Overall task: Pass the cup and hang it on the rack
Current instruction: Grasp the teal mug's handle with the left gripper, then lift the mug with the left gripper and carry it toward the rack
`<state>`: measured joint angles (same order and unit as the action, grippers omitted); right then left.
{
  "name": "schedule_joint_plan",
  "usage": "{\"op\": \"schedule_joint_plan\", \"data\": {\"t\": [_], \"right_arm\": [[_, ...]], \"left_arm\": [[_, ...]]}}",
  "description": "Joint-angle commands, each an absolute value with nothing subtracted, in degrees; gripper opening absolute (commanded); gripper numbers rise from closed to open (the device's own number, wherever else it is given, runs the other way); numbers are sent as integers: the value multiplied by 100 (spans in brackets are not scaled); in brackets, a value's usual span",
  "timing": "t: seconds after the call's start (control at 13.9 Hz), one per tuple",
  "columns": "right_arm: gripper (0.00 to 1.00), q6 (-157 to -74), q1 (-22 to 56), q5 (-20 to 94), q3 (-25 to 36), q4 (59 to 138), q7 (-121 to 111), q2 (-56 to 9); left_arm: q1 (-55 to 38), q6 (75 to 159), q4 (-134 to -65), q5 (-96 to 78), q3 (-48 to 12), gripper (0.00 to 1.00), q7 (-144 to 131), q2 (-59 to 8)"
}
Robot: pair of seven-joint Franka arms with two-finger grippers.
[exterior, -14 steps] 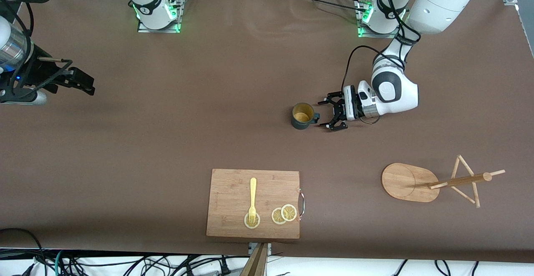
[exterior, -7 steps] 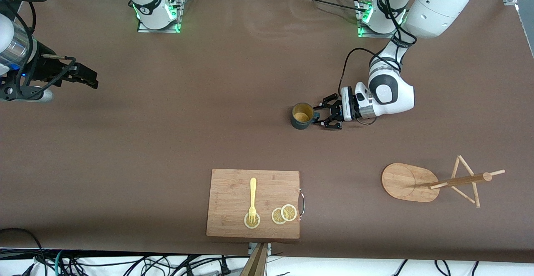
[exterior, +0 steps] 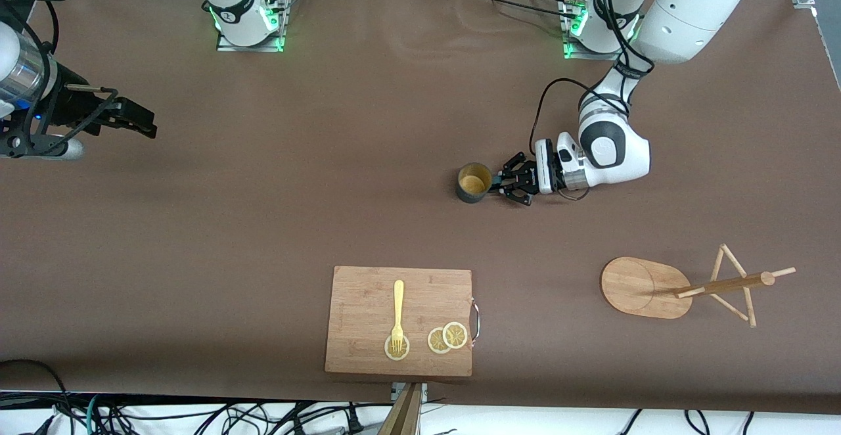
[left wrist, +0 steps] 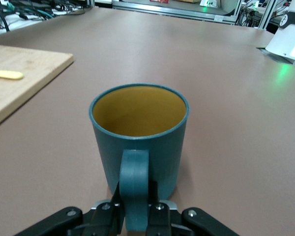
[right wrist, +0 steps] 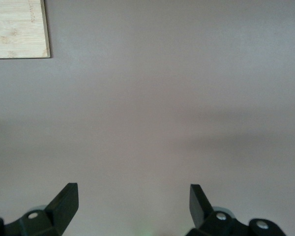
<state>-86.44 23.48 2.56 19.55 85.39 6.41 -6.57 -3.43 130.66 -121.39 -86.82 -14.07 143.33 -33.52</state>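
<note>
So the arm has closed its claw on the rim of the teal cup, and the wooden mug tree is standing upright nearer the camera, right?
Not quite: the left gripper is closed on the cup's loop handle, not its rim, as the left wrist view shows. The rest holds: the rack stands upright on its base, nearer the front camera than the cup. The right gripper waits, open, over bare table.

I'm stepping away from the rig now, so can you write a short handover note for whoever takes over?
Left gripper: shut on the loop handle of the dark teal mug with mustard-yellow inside, which stands upright mid-table.
Right gripper: open, holding nothing, waiting at the right arm's end.
Light wooden mug tree with oval base: nearer the front camera, at the left arm's end, no mug on it.
Done: handle gripped.
Left: lift and hang the mug on a peg.
</note>
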Motion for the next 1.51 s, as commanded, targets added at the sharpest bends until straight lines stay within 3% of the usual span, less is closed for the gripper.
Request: {"op": "schedule_joint_plan", "data": {"t": [0.0,0.43,1.29,1.44], "right_arm": [[100,-8525,2355,343,1960,8473,668,-606],[100,-8525,2355,343,1960,8473,685,-606],[100,-8525,2355,343,1960,8481,677,-606],[100,-8525,2355,343,1960,8481,677,-606]], "left_arm": [[-282,12815,-11979,-8877,-1415,0,14520,-3437],[148,12122,-11988,-8816,-1406,0,13695,-3393],[2573,9433,-11707,-6374,-1327,0,10620,-3296],[2881,9020,-11357,-6093,-1310,0,10058,-3305]]}}
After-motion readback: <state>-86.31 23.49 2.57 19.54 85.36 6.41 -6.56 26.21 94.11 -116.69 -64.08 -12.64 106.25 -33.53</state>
